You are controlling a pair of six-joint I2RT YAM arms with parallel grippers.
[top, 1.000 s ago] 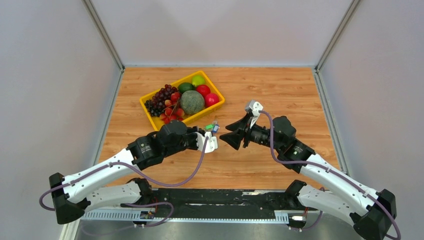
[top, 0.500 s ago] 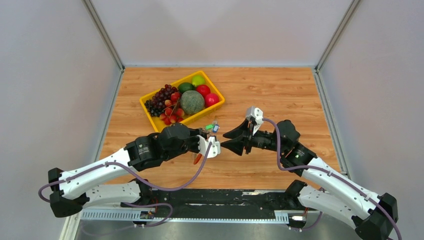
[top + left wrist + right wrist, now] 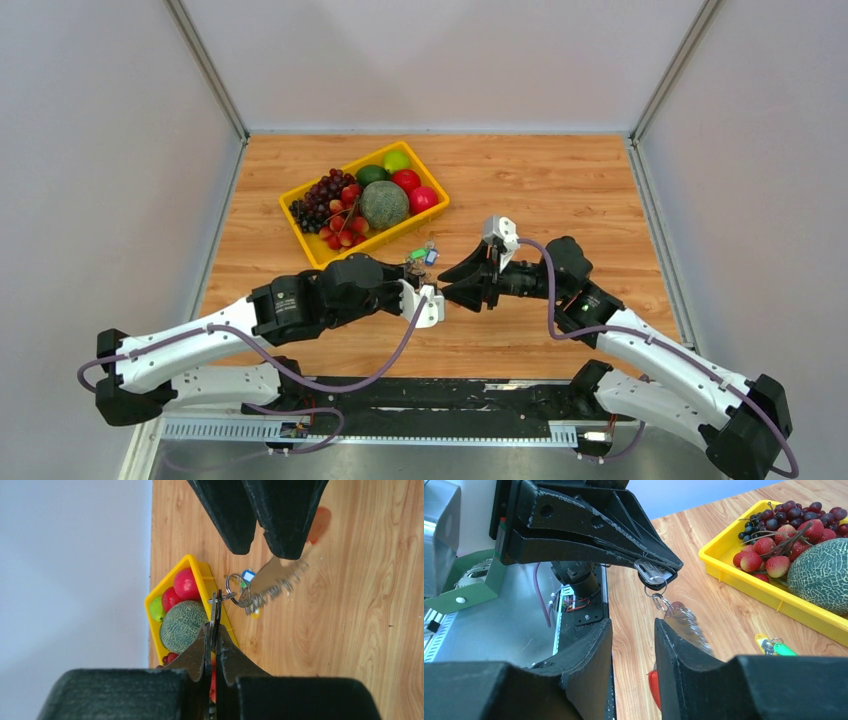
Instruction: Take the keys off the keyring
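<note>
My left gripper is shut on a flat metal fob with a thin silver ring. From that ring the small link and the keys, a silver-grey bunch, hang above the table. The red tag of the keyring shows behind my right gripper's fingers. In the right wrist view the left gripper holds the fob at the top, and the keys hang just past my right finger. The red tag sits low beside that finger. My right gripper is open and empty. In the top view both grippers meet and hide the keys.
A yellow tray of fruit, with a melon and grapes, stands behind the left arm; it also shows in the right wrist view. A second small key set with blue, green and yellow tags lies on the wood near the tray.
The right gripper has moved toward the near edge, close to the left gripper. The left gripper has shifted slightly toward the near edge. The red tag seen under it earlier is now hidden in the top view.
</note>
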